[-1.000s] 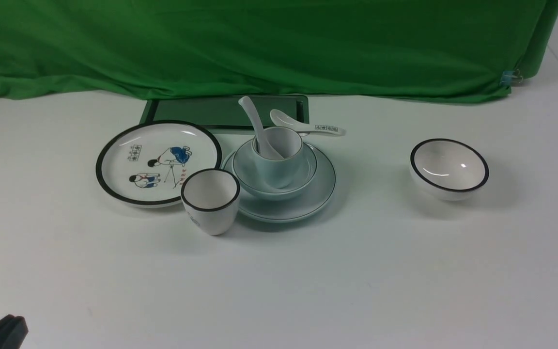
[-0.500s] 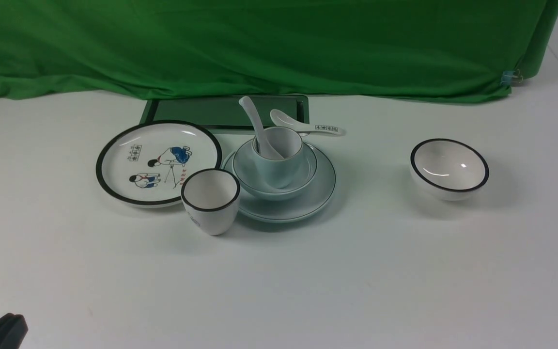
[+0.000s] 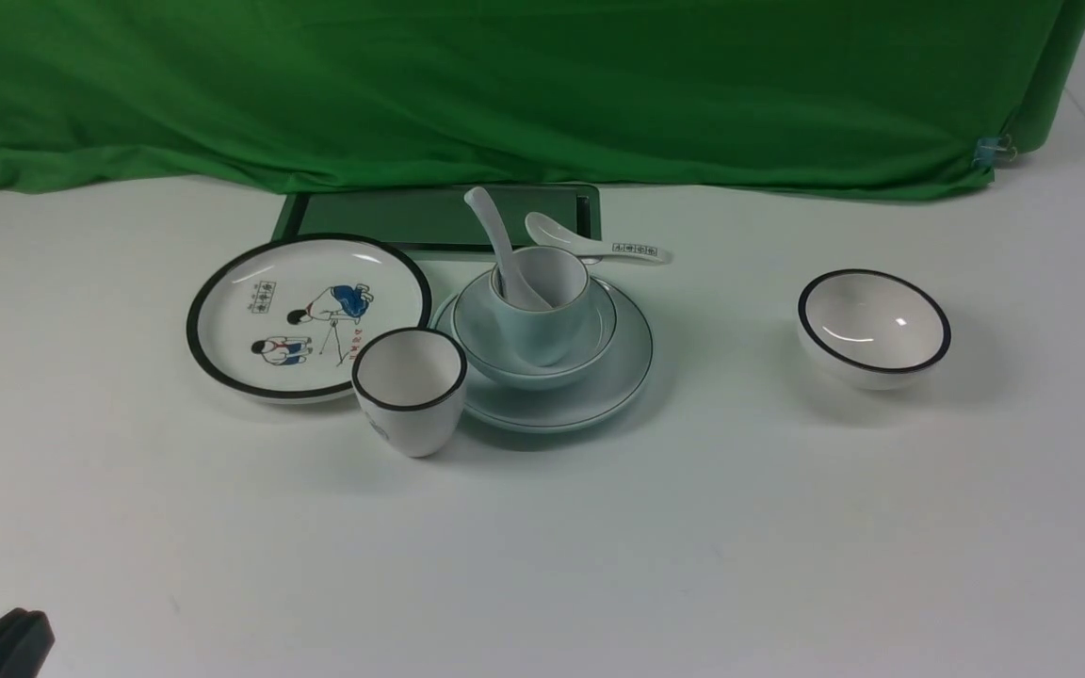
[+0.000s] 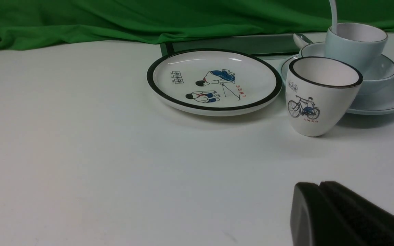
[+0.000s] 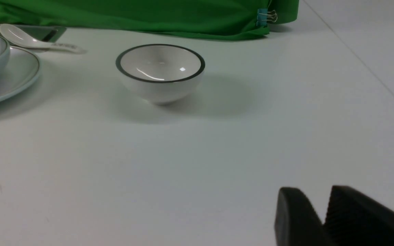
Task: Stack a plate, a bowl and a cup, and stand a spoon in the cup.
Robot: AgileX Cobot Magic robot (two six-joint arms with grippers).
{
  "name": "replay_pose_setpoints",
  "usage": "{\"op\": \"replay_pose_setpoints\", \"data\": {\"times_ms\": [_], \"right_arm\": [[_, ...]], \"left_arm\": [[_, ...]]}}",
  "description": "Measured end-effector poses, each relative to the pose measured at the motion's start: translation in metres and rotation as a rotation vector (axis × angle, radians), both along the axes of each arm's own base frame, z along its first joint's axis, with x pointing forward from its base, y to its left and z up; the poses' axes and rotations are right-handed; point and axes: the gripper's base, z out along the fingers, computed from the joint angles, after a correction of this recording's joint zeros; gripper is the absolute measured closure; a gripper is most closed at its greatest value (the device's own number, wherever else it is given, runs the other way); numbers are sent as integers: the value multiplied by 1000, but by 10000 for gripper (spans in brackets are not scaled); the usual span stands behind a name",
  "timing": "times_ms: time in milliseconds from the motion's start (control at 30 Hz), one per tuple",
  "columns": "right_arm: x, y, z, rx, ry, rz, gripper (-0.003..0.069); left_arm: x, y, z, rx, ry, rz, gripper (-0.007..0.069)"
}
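Note:
The pale blue-green plate (image 3: 599, 391) lies mid-table with the matching bowl (image 3: 486, 348) on it. Inside the bowl stands the cup (image 3: 542, 325), and the plain white spoon (image 3: 495, 231) leans in the cup with its handle up. My left gripper (image 4: 320, 184) is shut and empty, low at the near left (image 3: 24, 626), well short of the stack. In the right wrist view my right gripper (image 5: 316, 189) is open with a narrow gap and nothing between its fingers, near the table's front right. It does not show in the front view.
A white cartoon plate (image 3: 307, 315) lies left of the stack, and a black-rimmed white cup (image 3: 409, 391) touches the stack's front left. A black-rimmed white bowl (image 3: 872, 330) sits to the right. A printed spoon (image 3: 599, 245) and dark tray (image 3: 392, 217) lie behind, before the green cloth (image 3: 505, 85).

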Motion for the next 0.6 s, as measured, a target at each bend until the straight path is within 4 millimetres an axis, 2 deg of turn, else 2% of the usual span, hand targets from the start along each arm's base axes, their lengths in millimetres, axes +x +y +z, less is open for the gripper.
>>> {"op": "replay_pose_setpoints", "data": {"times_ms": [600], "right_arm": [[0, 0, 0, 0, 0, 0, 445]], "left_arm": [[0, 0, 0, 4, -1, -1, 654]]}}
